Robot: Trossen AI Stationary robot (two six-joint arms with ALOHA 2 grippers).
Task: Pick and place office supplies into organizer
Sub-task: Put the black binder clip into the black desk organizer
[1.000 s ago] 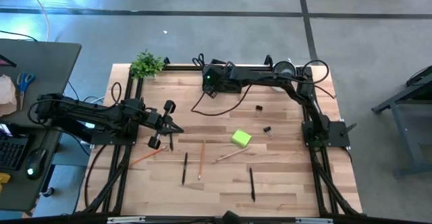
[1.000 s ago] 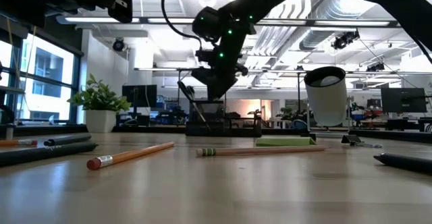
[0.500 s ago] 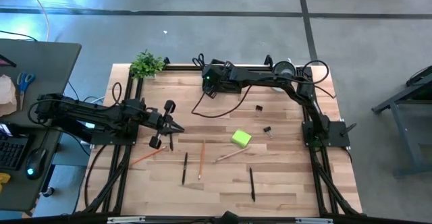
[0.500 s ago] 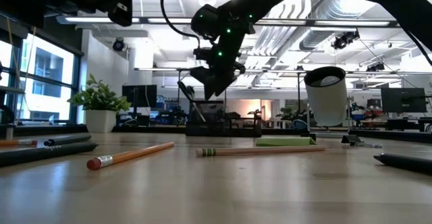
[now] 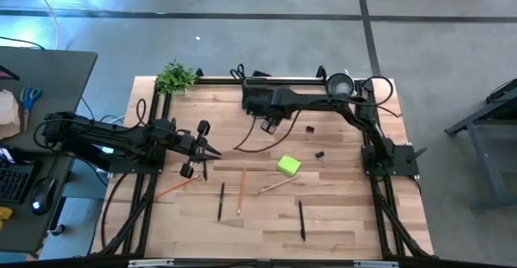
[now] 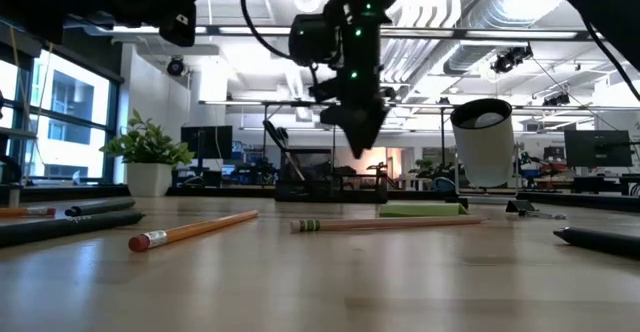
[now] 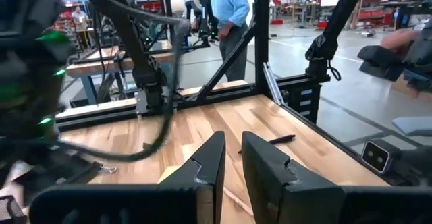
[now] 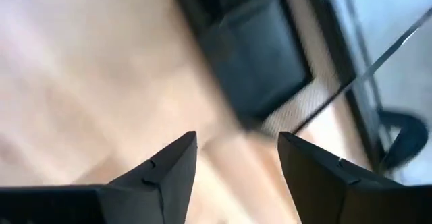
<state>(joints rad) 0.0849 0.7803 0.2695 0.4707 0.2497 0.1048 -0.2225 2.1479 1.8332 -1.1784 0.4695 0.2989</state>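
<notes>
The black organizer [image 5: 254, 98] stands at the table's far edge, blurred in the right wrist view [image 8: 260, 62]. A pair of black-handled scissors leans slanted in it. My right gripper [image 8: 236, 143] hangs open and empty, just to the right of and nearer than the organizer [image 6: 300, 182], tipped steeply down. My left gripper [image 7: 233, 163] waits at the table's left side [image 5: 206, 151], level, with a narrow gap between its fingers and nothing in it. On the table lie a lime sticky pad [image 5: 288, 165], two binder clips [image 5: 309, 128], pencils [image 5: 241, 189] and pens [image 5: 301, 219].
A white-and-silver cup [image 5: 339, 82] stands at the far right and a small plant [image 5: 175, 77] at the far left corner. A black cable [image 5: 250, 139] loops below the right arm. An orange pencil [image 6: 195, 230] lies close to the low camera. People show beyond the table.
My right gripper has moved away from above the organizer toward the table's right and near edges, tipping as it went. The scissors leaning in the organizer have stayed where they were. The cable loop has swung along with the arm.
</notes>
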